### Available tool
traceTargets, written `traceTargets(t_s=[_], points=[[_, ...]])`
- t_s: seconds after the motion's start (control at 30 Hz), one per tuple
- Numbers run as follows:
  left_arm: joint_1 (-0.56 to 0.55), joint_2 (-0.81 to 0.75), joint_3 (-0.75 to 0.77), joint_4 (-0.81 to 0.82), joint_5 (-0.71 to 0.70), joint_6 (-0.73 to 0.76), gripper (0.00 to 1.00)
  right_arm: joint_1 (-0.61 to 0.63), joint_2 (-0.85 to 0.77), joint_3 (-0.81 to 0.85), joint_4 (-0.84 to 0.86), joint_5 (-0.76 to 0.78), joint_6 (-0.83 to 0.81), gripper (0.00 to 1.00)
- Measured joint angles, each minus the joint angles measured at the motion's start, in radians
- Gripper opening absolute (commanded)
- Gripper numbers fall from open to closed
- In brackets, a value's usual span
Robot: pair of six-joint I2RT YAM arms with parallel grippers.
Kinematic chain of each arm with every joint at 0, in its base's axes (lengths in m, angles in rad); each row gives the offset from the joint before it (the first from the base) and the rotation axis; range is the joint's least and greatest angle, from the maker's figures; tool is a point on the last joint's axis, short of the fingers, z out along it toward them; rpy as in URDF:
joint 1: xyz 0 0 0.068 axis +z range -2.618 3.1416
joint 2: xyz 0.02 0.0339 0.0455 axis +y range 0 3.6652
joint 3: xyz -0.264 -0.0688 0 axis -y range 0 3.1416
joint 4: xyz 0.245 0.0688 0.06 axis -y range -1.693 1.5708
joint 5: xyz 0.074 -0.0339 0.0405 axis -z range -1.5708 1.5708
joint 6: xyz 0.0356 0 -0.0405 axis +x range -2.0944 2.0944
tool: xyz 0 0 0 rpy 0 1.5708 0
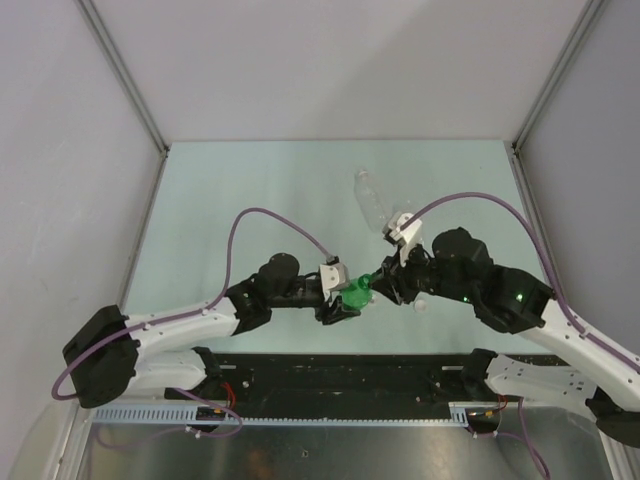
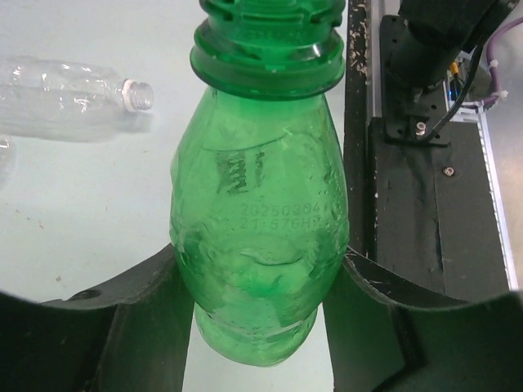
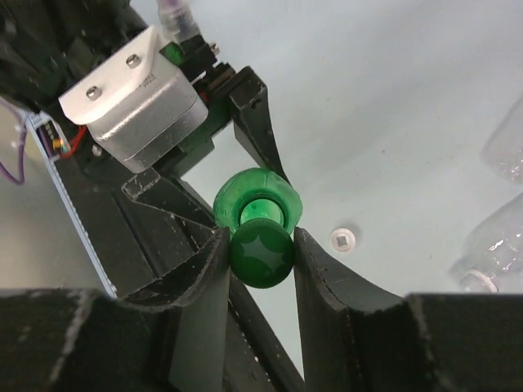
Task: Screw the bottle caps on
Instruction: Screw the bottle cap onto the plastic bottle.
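Observation:
My left gripper (image 1: 343,298) is shut on the translucent green bottle (image 1: 358,295), squeezing its body (image 2: 257,229) between both jaws and holding it roughly upright above the table's near edge, neck toward the right arm. My right gripper (image 1: 385,282) is shut on the dark green cap (image 3: 261,257), held just in front of the bottle's open mouth (image 3: 260,211) and slightly off it. One white cap (image 3: 343,238) lies on the table beside them. A clear ribbed bottle (image 1: 374,200) lies uncapped behind. The second white cap is partly in view, just right of the green bottle.
In the left wrist view a clear bottle (image 2: 65,98) lies on its side with its mouth open. Two clear bottles (image 3: 498,237) show at the right edge of the right wrist view. The black base rail (image 1: 330,375) runs just below the grippers.

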Motion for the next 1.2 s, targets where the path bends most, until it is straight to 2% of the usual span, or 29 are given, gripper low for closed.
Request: traceTargets(t_s=[0.3, 1.2], points=[[0.0, -0.002, 0.003, -0.062, 0.037, 0.011, 0.0, 0.0, 0.068, 0.002, -0.03, -0.045, -0.065, 0.1], [0.002, 0.0, 0.01, -0.042, 0.095, 0.01, 0.0, 0.006, 0.089, 0.02, -0.022, -0.099, -0.104, 0.17]])
